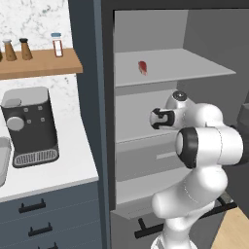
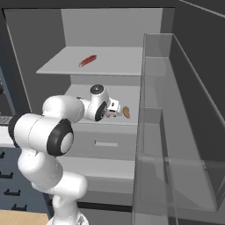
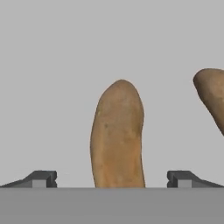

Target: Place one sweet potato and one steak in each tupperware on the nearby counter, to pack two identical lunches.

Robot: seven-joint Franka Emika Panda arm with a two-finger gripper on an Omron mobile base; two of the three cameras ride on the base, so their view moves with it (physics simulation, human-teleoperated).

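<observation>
Gripper (image 3: pixel 112 179) wide open, holding nothing, straddling one potato (image 3: pixel 117 135) on the middle fridge shelf (image 2: pixel 132 94); second potato (image 3: pixel 213 98) just beside. Steak (image 2: pixel 87 60) on upper shelf (image 2: pixel 114 59).

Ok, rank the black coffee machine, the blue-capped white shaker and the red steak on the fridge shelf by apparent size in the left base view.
1. Black coffee machine
2. Blue-capped white shaker
3. Red steak, which lies farther back, so its true size is uncertain.
</observation>
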